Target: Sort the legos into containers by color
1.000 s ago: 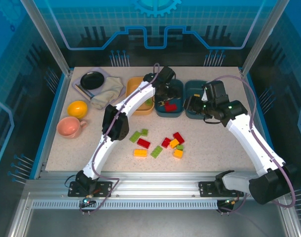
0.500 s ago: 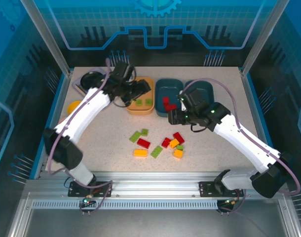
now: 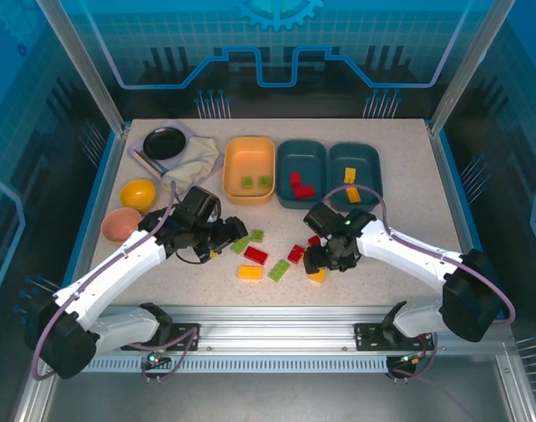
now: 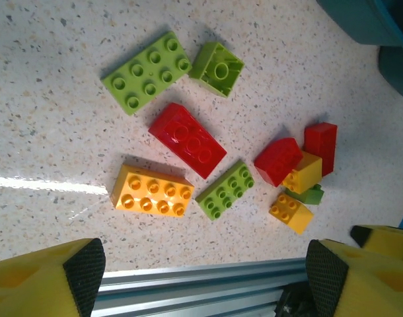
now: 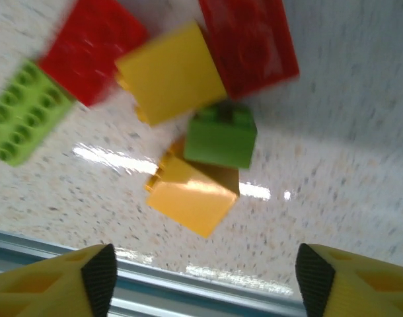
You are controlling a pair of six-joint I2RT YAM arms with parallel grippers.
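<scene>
black dish [image 3: 165,141], crumpled cloth [image 3: 194,163], yellow bowl [image 3: 138,192], pink cup [image 3: 120,224]

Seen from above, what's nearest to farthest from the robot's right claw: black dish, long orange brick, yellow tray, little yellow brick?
From the right gripper:
1. small yellow brick, just at its tip.
2. long orange brick, off to the left.
3. yellow tray, leftmost in the back row.
4. black dish, back-left corner.

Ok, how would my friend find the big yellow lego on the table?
From the yellow-orange tray at the back, come straight toward the front rail to the loose bricks. The big yellow brick lies at their near-left corner, just in front of the long red brick. It alone is yellow with eight studs; the other loose yellow ones are small squares.
</scene>
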